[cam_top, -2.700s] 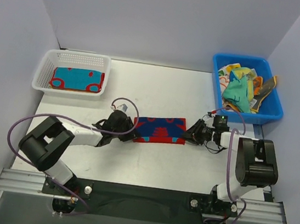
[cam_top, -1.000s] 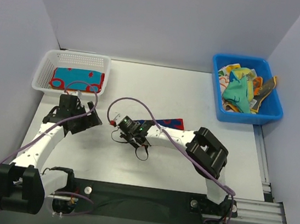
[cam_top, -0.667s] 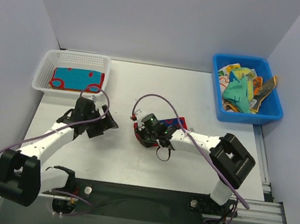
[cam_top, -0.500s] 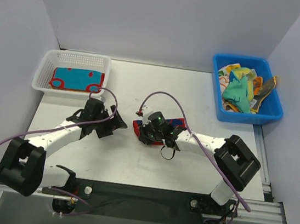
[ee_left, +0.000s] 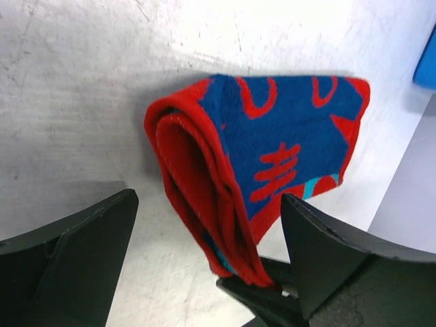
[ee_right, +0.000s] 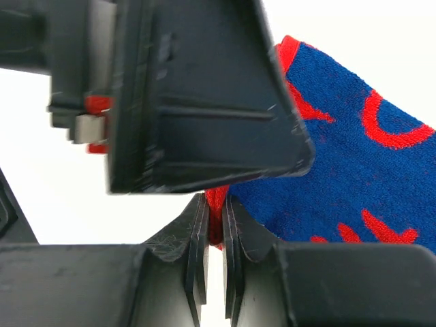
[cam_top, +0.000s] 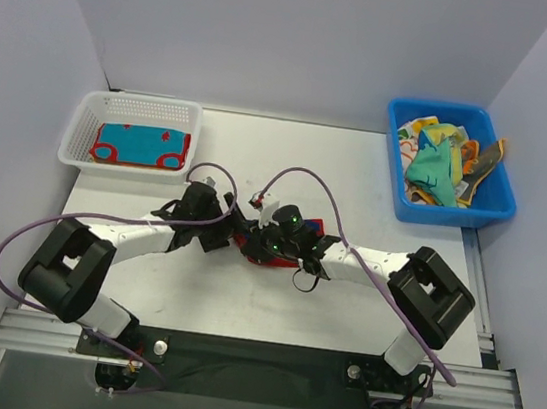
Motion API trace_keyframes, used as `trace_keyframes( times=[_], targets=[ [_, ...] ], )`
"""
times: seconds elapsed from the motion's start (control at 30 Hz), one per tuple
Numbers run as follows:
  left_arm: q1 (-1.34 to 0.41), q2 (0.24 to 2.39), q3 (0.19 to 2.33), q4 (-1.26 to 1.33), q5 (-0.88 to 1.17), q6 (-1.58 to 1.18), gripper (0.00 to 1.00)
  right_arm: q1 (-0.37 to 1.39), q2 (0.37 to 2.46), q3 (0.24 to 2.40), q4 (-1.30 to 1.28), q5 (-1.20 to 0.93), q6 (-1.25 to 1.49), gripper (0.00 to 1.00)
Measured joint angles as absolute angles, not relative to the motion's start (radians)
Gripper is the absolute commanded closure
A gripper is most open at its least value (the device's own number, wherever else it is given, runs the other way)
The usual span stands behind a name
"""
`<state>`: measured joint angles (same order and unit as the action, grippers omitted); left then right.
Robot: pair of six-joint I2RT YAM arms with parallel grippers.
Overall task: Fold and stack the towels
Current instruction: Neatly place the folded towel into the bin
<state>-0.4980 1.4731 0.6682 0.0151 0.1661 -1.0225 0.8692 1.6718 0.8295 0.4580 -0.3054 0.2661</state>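
A red-and-blue patterned towel (cam_top: 322,237) lies folded at the table's middle, and its doubled red fold (ee_left: 204,177) faces the left wrist camera. My right gripper (cam_top: 254,239) is shut on its red edge (ee_right: 215,216) and holds that edge lifted off the table. My left gripper (cam_top: 229,228) stands open right next to it, one finger (ee_left: 75,259) on either side of the fold without touching it. A second towel (cam_top: 140,144), teal with red border, lies flat in the white mesh basket (cam_top: 88,110). Several more towels (cam_top: 440,166) are heaped in the blue bin (cam_top: 495,208).
The basket sits at the far left of the table and the blue bin at the far right. Both arms meet over the table's middle, and their cables (cam_top: 297,177) loop above the towel. The left gripper's finger (ee_right: 197,102) fills the upper part of the right wrist view.
My left gripper has swung right from near the basket to the towel's left end. My right gripper has drawn the pinched towel edge a little to the right.
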Motion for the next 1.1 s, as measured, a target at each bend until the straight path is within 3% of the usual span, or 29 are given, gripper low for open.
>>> trace_keyframes(
  times=[0.1, 0.2, 0.37, 0.47, 0.5, 0.57, 0.6, 0.63, 0.7, 0.73, 0.9, 1.1],
  targets=[
    [-0.501, 1.505, 0.668, 0.046, 0.153, -1.044, 0.14, 0.869, 1.674, 0.827, 0.471, -0.306, 0.277, 1.0],
    [-0.51, 1.534, 0.659, 0.083, 0.138, -1.068, 0.32, 0.869, 1.681, 0.826, 0.481, -0.307, 0.288, 1.0],
    [-0.519, 1.541, 0.625, 0.117, 0.11, -1.079, 0.71, 0.869, 1.683, 0.817, 0.491, -0.308, 0.296, 1.0],
    [-0.522, 1.541, 0.625, 0.12, 0.102, -1.063, 0.88, 0.869, 1.683, 0.809, 0.492, -0.308, 0.3, 1.0],
    [-0.523, 1.541, 0.625, 0.121, 0.102, -1.057, 0.91, 0.869, 1.685, 0.809, 0.493, -0.308, 0.3, 0.98],
    [-0.523, 1.541, 0.632, 0.115, 0.1, -1.031, 0.99, 0.869, 1.689, 0.809, 0.5, -0.308, 0.306, 0.73],
    [-0.522, 1.541, 0.638, 0.108, 0.094, -1.019, 1.0, 0.869, 1.692, 0.809, 0.503, -0.308, 0.308, 0.64],
    [-0.522, 1.541, 0.645, 0.1, 0.086, -1.002, 1.0, 0.869, 1.693, 0.809, 0.505, -0.307, 0.31, 0.46],
    [-0.516, 1.541, 0.667, 0.075, 0.075, -0.968, 1.0, 0.865, 1.693, 0.809, 0.506, -0.31, 0.311, 0.32],
    [-0.512, 1.54, 0.682, 0.057, 0.071, -0.947, 1.0, 0.863, 1.692, 0.809, 0.505, -0.312, 0.311, 0.19],
    [-0.467, 1.539, 0.812, -0.071, 0.063, -0.818, 1.0, 0.85, 1.619, 0.78, 0.464, -0.305, 0.295, 0.12],
    [-0.337, 1.573, 1.127, -0.277, 0.065, -0.615, 1.0, 0.844, 1.425, 0.742, 0.372, -0.249, 0.248, 0.11]
  ],
)
